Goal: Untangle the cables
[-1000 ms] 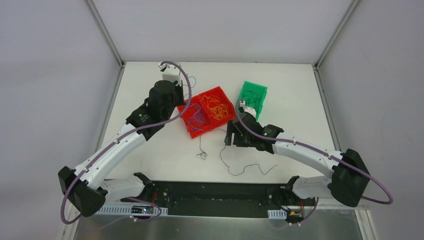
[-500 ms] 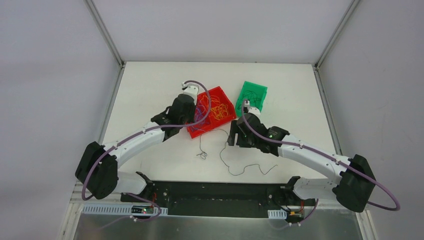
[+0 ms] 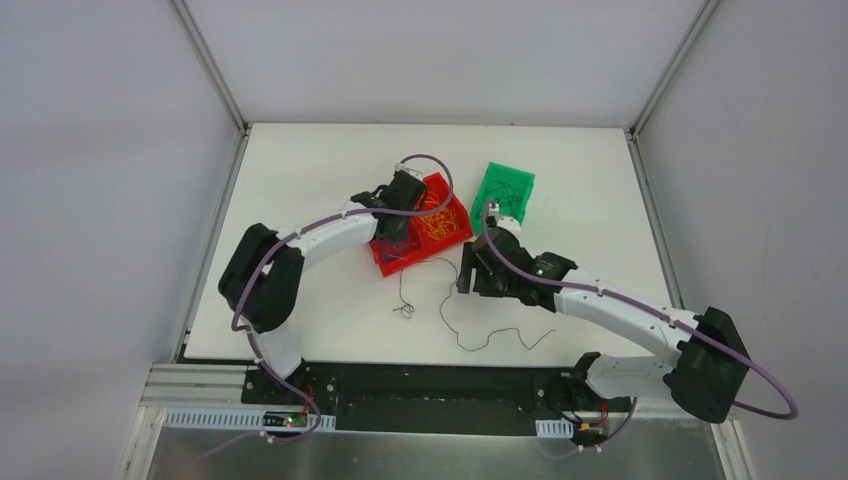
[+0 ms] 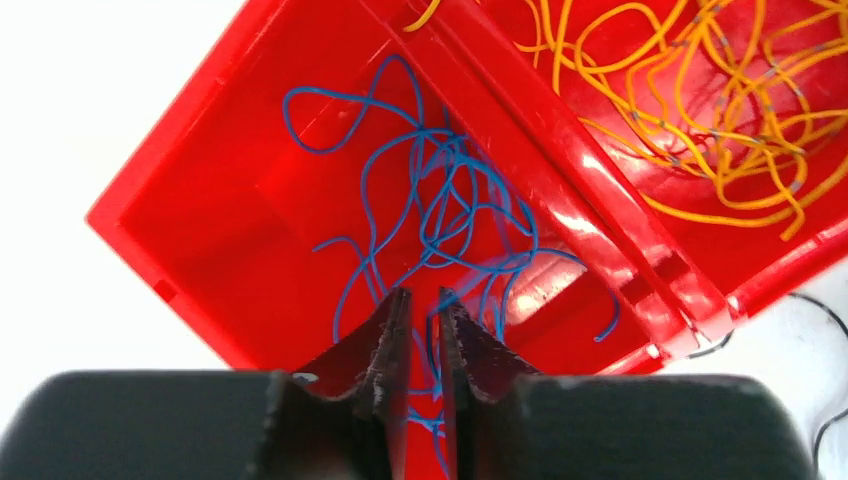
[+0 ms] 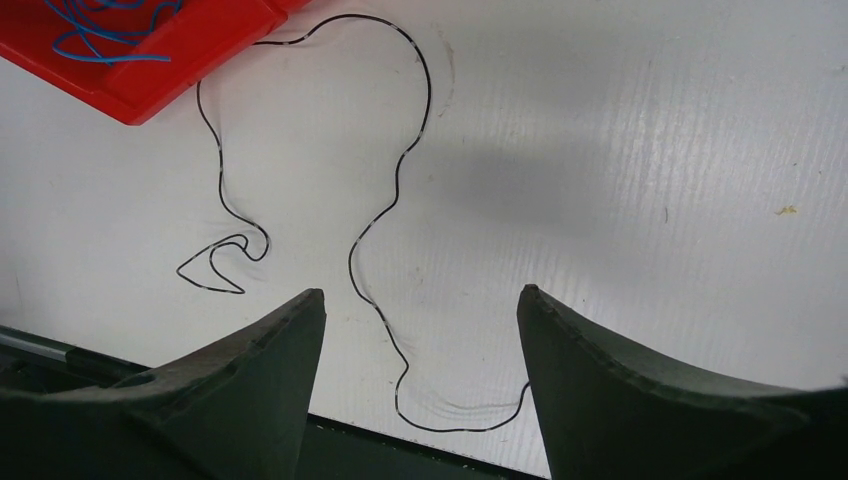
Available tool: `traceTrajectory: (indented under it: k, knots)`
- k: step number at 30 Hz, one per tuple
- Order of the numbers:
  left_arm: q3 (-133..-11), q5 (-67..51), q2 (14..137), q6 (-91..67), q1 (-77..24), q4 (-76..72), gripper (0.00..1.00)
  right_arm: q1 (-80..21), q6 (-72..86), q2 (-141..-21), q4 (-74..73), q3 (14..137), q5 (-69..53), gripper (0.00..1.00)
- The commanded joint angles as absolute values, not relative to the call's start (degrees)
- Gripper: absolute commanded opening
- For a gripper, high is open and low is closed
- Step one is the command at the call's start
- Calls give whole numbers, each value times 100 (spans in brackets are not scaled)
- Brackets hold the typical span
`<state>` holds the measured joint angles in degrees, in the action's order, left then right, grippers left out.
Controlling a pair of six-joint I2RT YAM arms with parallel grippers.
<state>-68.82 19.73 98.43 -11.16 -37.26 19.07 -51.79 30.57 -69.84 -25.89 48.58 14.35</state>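
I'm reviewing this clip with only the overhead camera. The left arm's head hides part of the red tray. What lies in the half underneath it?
Observer: The left wrist camera shows a loose bunch of blue wires in that half of the red tray. A wall separates them from the orange wires.
Operator: Is the left pincer holding any?
Observer: Its fingers stand almost together over the blue bunch, with a blue strand running into the slit. I cannot tell whether it is pinched.
Operator: And the right pincer?
Observer: It is open wide and holds nothing, above a black wire lying on the table.
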Motion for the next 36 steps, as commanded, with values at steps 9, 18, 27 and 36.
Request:
traceTrajectory:
  k: [9,18,27,36]
  knots:
    - [-7747,2121,10250,-1360,-3218,3009,39,-5216,3265,-6860,-2698,4682,1373,72]
    - [-7895,1695,10133,-1371,-2616,3023,48,-6098,3341,-7931,-2910,5385,1808,71]
    - [-7826,800,9495,-1525,-2625,2937,56,-6767,3446,-8801,-2914,5606,1655,72]
    - [-7830,268,8546,-1518,-2707,2939,89,-6765,3593,-9608,-3078,6265,2164,72]
